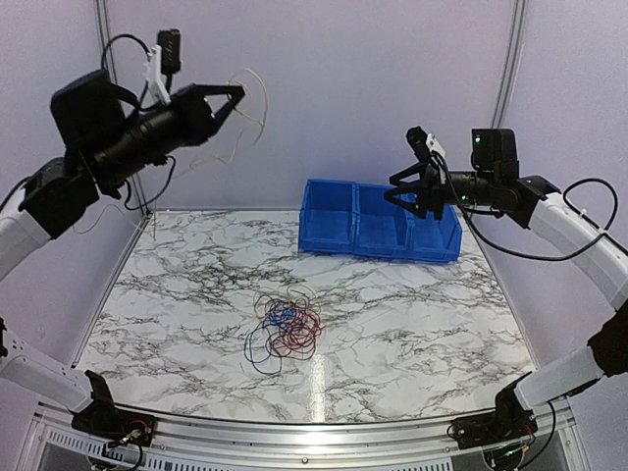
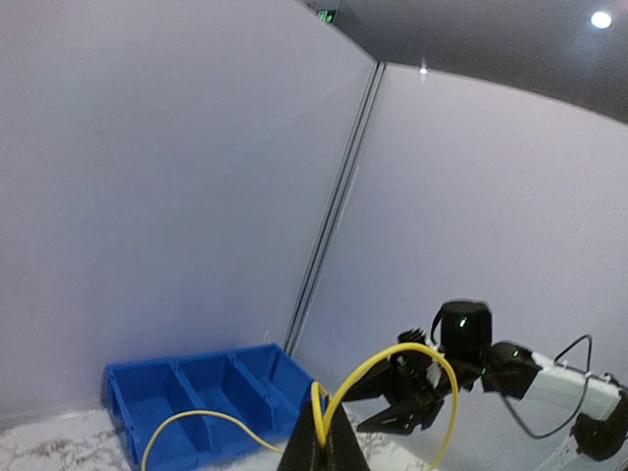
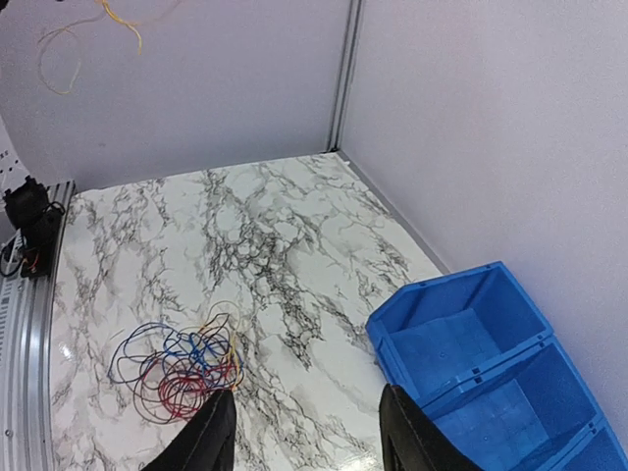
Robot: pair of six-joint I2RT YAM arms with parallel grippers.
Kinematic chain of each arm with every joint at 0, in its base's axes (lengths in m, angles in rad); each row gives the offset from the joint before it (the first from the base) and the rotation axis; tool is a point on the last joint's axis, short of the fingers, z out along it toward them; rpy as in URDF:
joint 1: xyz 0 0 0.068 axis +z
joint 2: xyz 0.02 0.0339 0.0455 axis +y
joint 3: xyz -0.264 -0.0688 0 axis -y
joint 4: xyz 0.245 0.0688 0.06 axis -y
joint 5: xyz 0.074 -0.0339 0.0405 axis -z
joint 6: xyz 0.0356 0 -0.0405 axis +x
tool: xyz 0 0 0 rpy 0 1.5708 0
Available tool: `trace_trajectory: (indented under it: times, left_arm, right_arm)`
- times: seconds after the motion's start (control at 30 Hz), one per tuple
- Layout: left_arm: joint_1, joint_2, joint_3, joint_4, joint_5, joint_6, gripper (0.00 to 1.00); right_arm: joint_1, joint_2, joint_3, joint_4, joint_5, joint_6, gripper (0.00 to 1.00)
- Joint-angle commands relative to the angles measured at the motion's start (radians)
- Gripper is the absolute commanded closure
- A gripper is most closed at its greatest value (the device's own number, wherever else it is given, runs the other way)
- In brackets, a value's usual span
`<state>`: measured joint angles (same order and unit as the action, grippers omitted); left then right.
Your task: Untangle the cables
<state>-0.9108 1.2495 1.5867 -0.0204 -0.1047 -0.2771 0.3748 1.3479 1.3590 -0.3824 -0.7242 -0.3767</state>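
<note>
Left gripper is pinched tight on a thin yellow wire cable, held high above the near left part of the white, grey-veined marble worktop. Its arm is stretched roughly level and points right, and the wire curls away from the fingertips in loose loops. Right gripper, jaws parted and holding nothing, hangs in the air on a level forearm pointing left. It is well above the worktop, in front of the blue plastic three-compartment bin that sits along the far edge toward the right corner. A tangle of red, blue and dark thin cables lies mid-worktop, nearer the near edge, well apart from the bin and both grippers.
</note>
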Motion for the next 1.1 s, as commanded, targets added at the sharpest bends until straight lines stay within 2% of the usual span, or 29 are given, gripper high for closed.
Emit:
trace_trajectory:
  times: [0.0, 0.2, 0.3, 0.4, 0.47, 0.6, 0.67, 0.77, 0.93, 1.07]
  left_arm:
    - [-0.004, 0.069, -0.162, -0.015, 0.054, -0.056, 1.00]
    - [-0.018, 0.122, -0.276, 0.063, 0.102, -0.068, 1.00]
    - [-0.020, 0.152, -0.293, 0.078, 0.172, -0.070, 1.00]
    - [-0.028, 0.175, -0.294, 0.082, 0.222, -0.069, 1.00]
    - [-0.034, 0.184, -0.294, 0.086, 0.238, -0.067, 1.00]
    - [-0.039, 0.191, -0.300, 0.088, 0.229, -0.070, 1.00]
    - [-0.039, 0.192, -0.305, 0.091, 0.221, -0.074, 1.00]
    - [-0.039, 0.196, -0.307, 0.099, 0.216, -0.079, 1.00]
    - [-0.040, 0.196, -0.310, 0.113, 0.211, -0.086, 1.00]
    - [-0.043, 0.190, -0.311, 0.122, 0.220, -0.094, 1.00]
  right_arm:
    - [0.050, -0.013, 0.084, -0.085, -0.089, -0.057, 0.51]
    - [0.087, 0.037, 0.179, -0.087, -0.105, -0.011, 0.55]
    - [0.113, 0.073, 0.183, -0.065, -0.112, 0.020, 0.49]
    - [0.135, 0.104, 0.163, -0.029, -0.083, 0.044, 0.51]
    - [0.137, 0.121, 0.151, -0.013, -0.103, 0.057, 0.57]
    - [0.164, 0.125, 0.133, -0.030, -0.223, 0.031, 0.77]
    - [0.180, 0.111, 0.124, -0.052, -0.289, 0.001, 0.81]
    - [0.204, 0.117, 0.126, -0.106, -0.381, -0.026, 0.81]
    - [0.260, 0.126, 0.093, -0.129, -0.352, -0.062, 0.79]
    - [0.285, 0.152, 0.081, -0.079, -0.271, -0.006, 0.68]
